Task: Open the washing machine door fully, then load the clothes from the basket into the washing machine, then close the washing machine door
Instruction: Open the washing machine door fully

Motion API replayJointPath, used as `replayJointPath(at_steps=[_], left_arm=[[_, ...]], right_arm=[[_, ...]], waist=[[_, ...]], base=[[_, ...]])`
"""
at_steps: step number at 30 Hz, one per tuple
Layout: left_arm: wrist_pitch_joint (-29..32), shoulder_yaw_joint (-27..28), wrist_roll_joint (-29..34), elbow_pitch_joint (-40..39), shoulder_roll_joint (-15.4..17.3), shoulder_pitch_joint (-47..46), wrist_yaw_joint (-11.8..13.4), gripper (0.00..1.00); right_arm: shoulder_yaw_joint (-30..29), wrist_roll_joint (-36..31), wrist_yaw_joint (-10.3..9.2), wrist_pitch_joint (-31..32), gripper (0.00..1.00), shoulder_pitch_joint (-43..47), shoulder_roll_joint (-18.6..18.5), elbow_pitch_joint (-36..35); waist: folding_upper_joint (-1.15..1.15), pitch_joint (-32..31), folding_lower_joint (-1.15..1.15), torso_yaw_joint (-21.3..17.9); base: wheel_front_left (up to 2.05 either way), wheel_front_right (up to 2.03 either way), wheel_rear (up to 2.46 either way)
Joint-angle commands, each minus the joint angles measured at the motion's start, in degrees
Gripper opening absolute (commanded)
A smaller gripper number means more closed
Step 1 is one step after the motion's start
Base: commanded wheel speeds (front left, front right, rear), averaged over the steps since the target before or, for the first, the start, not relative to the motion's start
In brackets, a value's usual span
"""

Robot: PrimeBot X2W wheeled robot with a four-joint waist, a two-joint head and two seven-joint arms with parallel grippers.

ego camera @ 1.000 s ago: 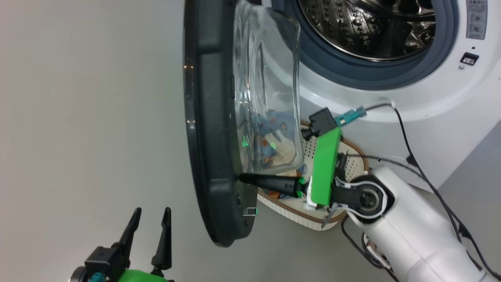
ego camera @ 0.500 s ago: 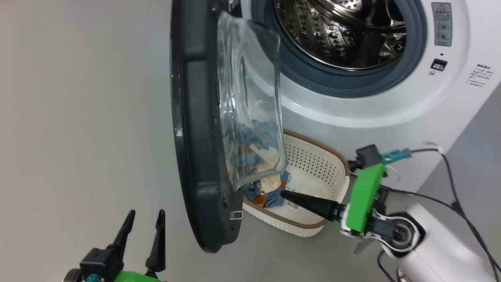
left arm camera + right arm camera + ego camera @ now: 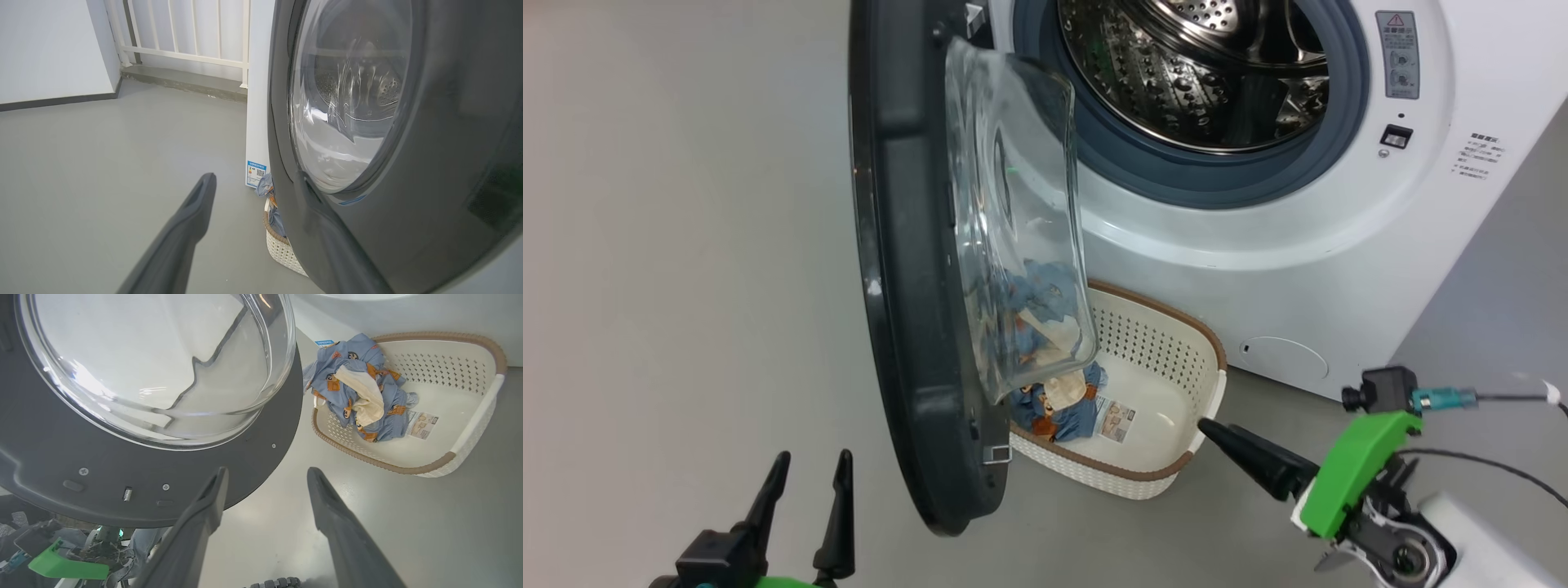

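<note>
Washing machine door (image 3: 898, 286) stands open; clothes (image 3: 1045, 408) in basket (image 3: 1143, 483) to its right; left gripper (image 3: 814, 455) and right gripper (image 3: 267, 470) spread, empty.

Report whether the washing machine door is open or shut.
Open. The washing machine door stands swung out, edge-on in the head view, leaving the steel drum and grey seal exposed.

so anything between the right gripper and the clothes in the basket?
Nothing visible but the basket rim. In the right wrist view the open right gripper faces bare floor, then that rim, then the clothes. The washing machine door stands off to one side.
</note>
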Motion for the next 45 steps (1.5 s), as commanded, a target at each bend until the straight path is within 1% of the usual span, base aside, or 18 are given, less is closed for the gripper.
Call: replayJointPath(at_steps=[1,4,5,14,16,18,19,23,24,28,33,35,39,45], left_arm=[[-0.5,2.0,0.7,-1.1,1.0,-0.3,-0.4,1.0],[-0.5,2.2,0.7,-1.1,1.0,-0.2,-0.5,1.0],[-0.5,2.3,0.6,-1.1,1.0,-0.2,-0.5,1.0],[-0.5,2.8,0.6,-0.6,1.0,0.0,-0.5,1.0],[-0.5,2.9,0.6,-0.5,1.0,0.1,-0.5,1.0],[-0.5,3.0,0.6,-0.5,1.0,0.1,-0.5,1.0],[-0.5,3.1,0.6,-0.5,1.0,0.1,-0.5,1.0],[-0.5,3.4,0.6,-0.6,1.0,0.0,-0.4,1.0],[-0.5,3.4,0.6,-0.6,1.0,0.0,-0.4,1.0],[-0.5,3.5,0.6,-0.6,1.0,-0.1,-0.5,1.0],[-0.5,3.4,0.7,-0.7,1.0,-0.3,-0.5,1.0],[-0.5,3.4,0.7,-0.8,1.0,-0.3,-0.5,1.0],[-0.5,3.3,0.7,-0.8,1.0,-0.4,-0.5,1.0],[-0.5,3.1,0.5,-0.5,1.0,-0.3,-0.5,1.0]], right_arm=[[1.2,-0.8,0.1,-1.8,1.0,1.1,-0.9,-0.9],[3.0,-2.7,0.1,-6.4,1.0,2.2,-1.9,-0.3],[4.5,-4.0,0.1,-9.5,1.0,3.0,-2.6,0.0],[10.2,-8.6,0.1,-25.3,1.0,5.3,-5.3,2.5],[10.9,-10.0,0.1,-27.8,1.0,5.3,-5.8,3.5],[10.5,-11.9,0.1,-29.1,1.0,5.2,-5.9,4.2],[9.2,-13.3,0.1,-29.3,1.0,5.0,-5.8,4.3],[-1.2,-21.6,0.1,-29.4,1.0,6.9,-3.5,2.4],[-1.2,-21.6,0.1,-29.4,1.0,6.9,-3.5,2.4],[-8.6,-31.9,0.1,-29.4,1.0,10.1,-1.1,-0.7],[-17.9,-42.2,0.1,-29.4,1.0,13.9,2.7,-4.7],[-20.4,-44.9,0.1,-29.4,1.0,15.2,4.2,-6.2],[-22.8,-48.4,0.1,-29.4,1.0,17.3,6.0,-7.5],[-23.9,-50.7,0.1,-29.4,1.0,19.5,7.2,-6.4]], waist=[[0.0,-0.1,0.0,-0.2],[0.0,-0.1,0.0,-0.6],[0.0,-0.2,0.0,-0.7],[0.0,-0.7,0.0,-1.0],[0.0,-0.7,0.0,-1.0],[0.0,-0.7,0.0,-1.1],[0.0,-0.7,0.0,-1.2],[0.0,-0.5,0.0,-1.5],[0.0,-0.5,0.0,-1.5],[0.0,-0.4,0.0,-1.6],[0.0,-0.4,0.0,-1.4],[0.0,-0.4,0.0,-1.4],[0.0,-0.4,0.0,-1.2],[0.0,-0.7,0.0,-1.1]], base=[[0.0,0.0,0.0],[0.0,0.0,0.0],[0.0,0.0,0.0],[0.0,0.0,0.0],[0.0,0.0,0.0],[0.0,0.0,0.0],[0.0,0.0,0.0],[0.0,0.0,0.0],[0.0,0.0,0.0],[0.0,0.0,0.0],[0.0,0.0,0.0],[0.0,0.0,0.0],[0.0,0.0,0.0],[0.0,0.0,0.0]])
